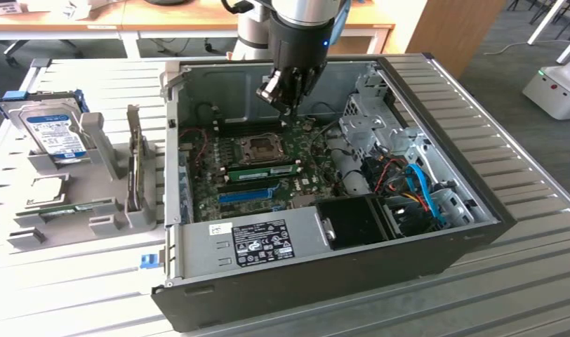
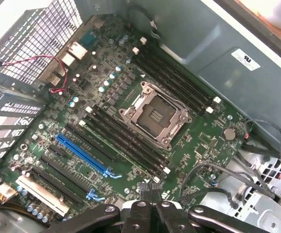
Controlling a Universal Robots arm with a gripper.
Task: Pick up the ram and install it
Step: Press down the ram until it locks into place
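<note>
— Where is the ram [image 1: 66, 208]?

— A green stick stands on its long edge in the grey rack [image 1: 126, 210] on the counter [image 1: 69, 281], outside the computer case [image 1: 453, 246], on the exterior view's left of it. A second green stick [image 1: 259, 170] seems to sit inside the case, in a slot just beside the CPU socket [image 1: 262, 147]. I cannot tell which of the two the job means.

— And the tool [image 1: 283, 98]?

— It hangs above the case's open side, over the motherboard [image 2: 199, 141] near the socket. Its jaws are pressed together and I see nothing between them.

— How would the stick handle?

— I'd judge it light, stiff and thin, but fragile: chips on the faces, contacts along one long edge. A bare board is smooth, so a loose grip may let it slip or twist.

— Where to hold it, then?

— Across the two flat faces near the middle of the long edge away from the contacts, so it stays level. Keep clear of the contact edge and avoid bending it.
</note>
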